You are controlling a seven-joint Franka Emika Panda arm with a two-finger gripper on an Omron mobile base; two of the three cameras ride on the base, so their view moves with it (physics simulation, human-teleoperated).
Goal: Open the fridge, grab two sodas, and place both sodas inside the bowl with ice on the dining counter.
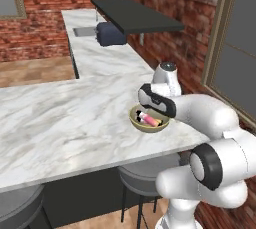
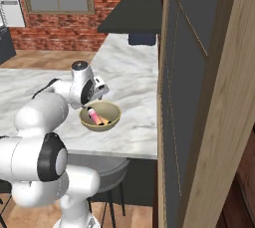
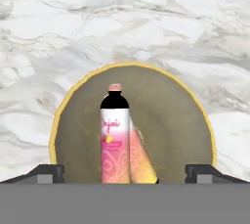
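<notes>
The olive-tan bowl (image 1: 136,122) (image 2: 112,119) (image 3: 180,120) sits on the marble dining counter (image 1: 65,123) (image 2: 134,125) (image 3: 146,22) near its right end. Two pink sodas lie inside it. One soda (image 3: 115,135) (image 1: 149,119) (image 2: 93,115) rests on top with its dark neck pointing away in the hand view. The second soda (image 3: 144,162) lies angled beneath it. My gripper (image 3: 124,174) hovers just above the bowl, open, its fingertips (image 3: 49,173) wide apart on either side of the bottles and touching nothing. The fridge is out of view.
Round grey stools (image 1: 145,173) (image 2: 112,170) stand under the counter edge. A dark blue toaster (image 1: 110,34) (image 2: 142,39) and a sink (image 1: 85,31) sit on the far counter run under a dark shelf (image 1: 135,15). A tall wood-framed grey panel (image 2: 199,97) stands close on the right.
</notes>
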